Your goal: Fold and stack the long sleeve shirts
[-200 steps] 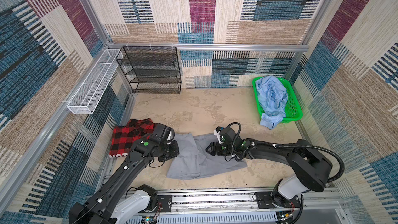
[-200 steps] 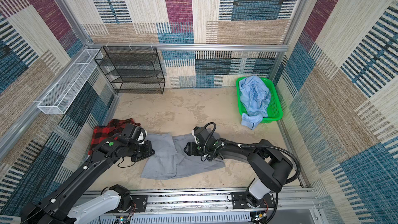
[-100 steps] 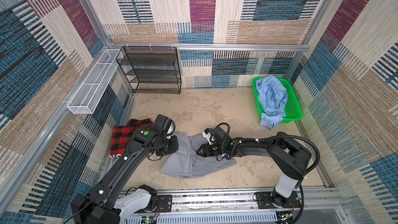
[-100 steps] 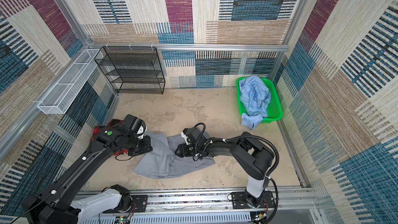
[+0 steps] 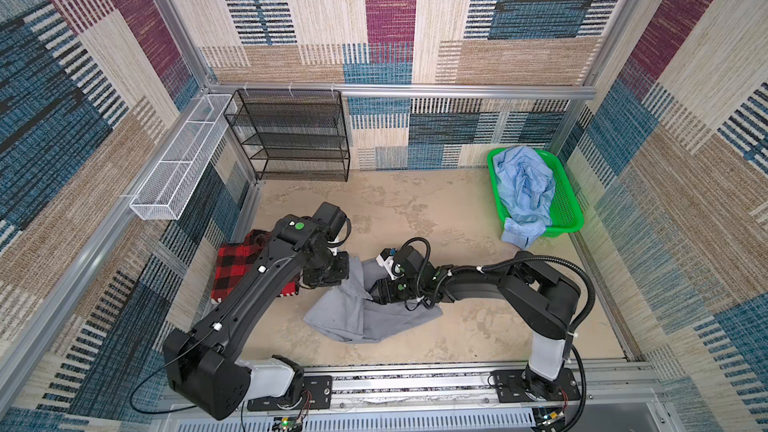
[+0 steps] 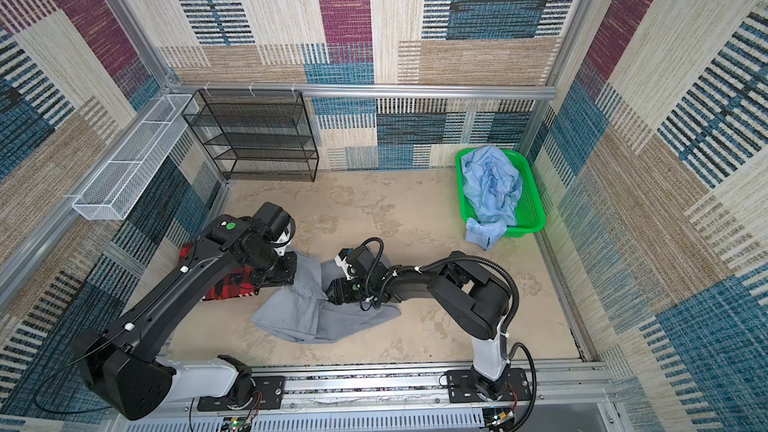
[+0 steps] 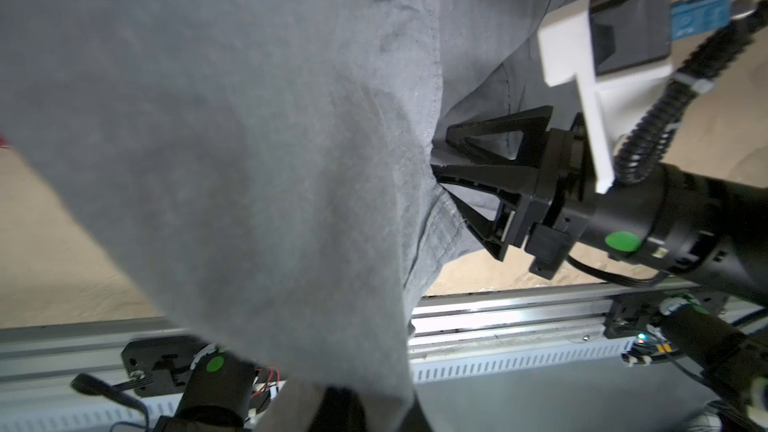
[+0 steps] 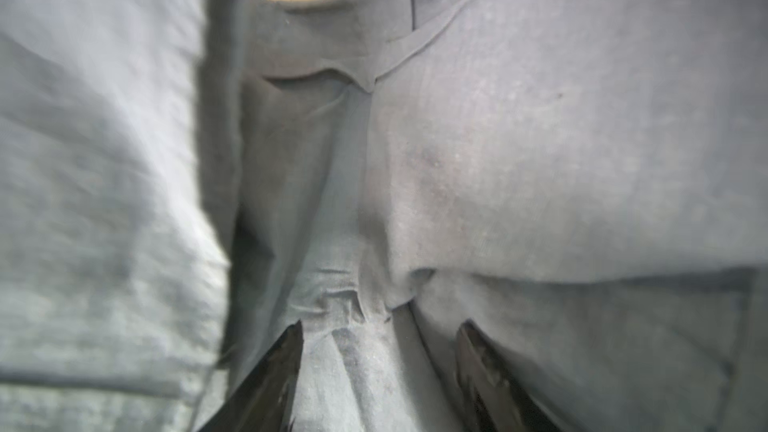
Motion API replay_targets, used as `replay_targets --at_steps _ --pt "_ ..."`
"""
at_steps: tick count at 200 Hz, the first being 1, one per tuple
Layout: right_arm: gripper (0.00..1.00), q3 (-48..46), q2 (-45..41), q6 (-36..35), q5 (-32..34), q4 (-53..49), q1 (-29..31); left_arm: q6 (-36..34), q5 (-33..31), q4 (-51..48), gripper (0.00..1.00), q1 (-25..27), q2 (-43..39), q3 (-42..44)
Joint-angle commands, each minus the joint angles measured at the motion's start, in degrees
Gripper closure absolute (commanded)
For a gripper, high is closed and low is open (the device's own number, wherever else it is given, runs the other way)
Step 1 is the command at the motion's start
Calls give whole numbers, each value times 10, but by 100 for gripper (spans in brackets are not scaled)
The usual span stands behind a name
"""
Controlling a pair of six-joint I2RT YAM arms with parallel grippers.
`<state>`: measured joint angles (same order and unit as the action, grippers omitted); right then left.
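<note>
Sandy tabletop point(image 5: 415, 209) between carpet-patterned walls. In both top views: limp plain grey collared shirt point(image 5: 353, 317) crumpled centrally beside red-and-black plaid flannel shirt point(image 5: 237, 263); left gripper point(image 5: 341, 271) clamped on grey edge. Left wrist: cloth draping, light, soft. Right wrist: right gripper point(image 8: 381, 326) half-spread, fabric between. Probably best held at hem or seams.

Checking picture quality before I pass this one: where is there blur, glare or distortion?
In both top views, sharp and evenly lit, no glare; in the left wrist view, the grey shirt looms close and soft while the right gripper is crisper; in the right wrist view, nearly everything is blurred.
</note>
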<state>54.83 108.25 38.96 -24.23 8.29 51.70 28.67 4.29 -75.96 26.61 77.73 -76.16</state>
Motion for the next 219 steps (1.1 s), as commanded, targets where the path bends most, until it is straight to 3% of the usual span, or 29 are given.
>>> replay_targets --at_steps 1,50,100,157,219 --pt "39 4 10 10 19 -53 2 -21 -52 -62 100 3 11 -21" --pt "39 32 21 1 37 -76 9 -24 -115 -124 100 4 47 -56" --pt "38 23 -29 -29 95 -116 9 -23 -160 -149 100 2 28 -20" --pt "39 63 -7 -28 57 -105 8 -27 -151 -150 100 3 60 -46" --pt "38 37 -65 -44 102 -125 -8 -41 -199 -157 100 17 110 -90"
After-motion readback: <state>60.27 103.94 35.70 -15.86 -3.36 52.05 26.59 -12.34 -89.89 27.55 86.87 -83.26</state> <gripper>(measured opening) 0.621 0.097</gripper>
